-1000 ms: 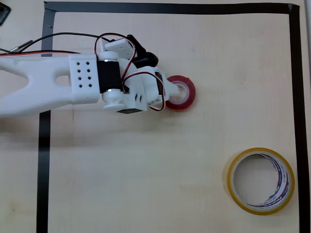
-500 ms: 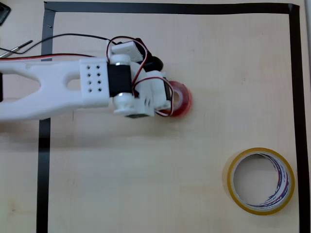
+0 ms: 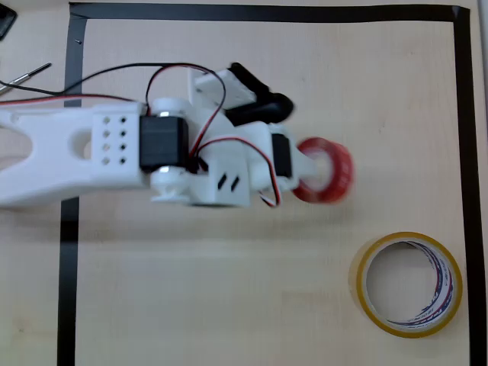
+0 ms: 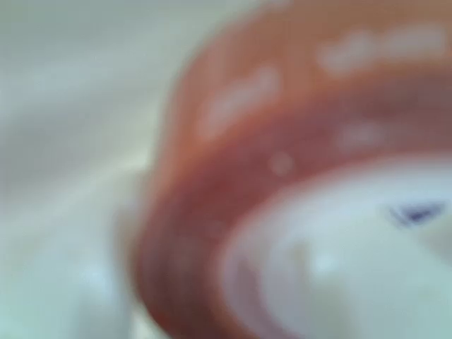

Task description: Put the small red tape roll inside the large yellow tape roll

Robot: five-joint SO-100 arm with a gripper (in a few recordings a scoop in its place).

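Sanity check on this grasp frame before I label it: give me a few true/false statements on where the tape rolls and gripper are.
1. The small red tape roll sits at the gripper tip in the overhead view. True.
2. The red roll is already inside the large yellow tape roll. False: in the overhead view it is apart from the yellow roll, up and to the left of it.
3. The yellow roll lies flat with its hole open and nothing in it. True.
4. In the overhead view the yellow roll is near the top left corner of the black tape border. False: it is near the bottom right.
5. The wrist view shows the red roll sharply. False: it is close and blurred.
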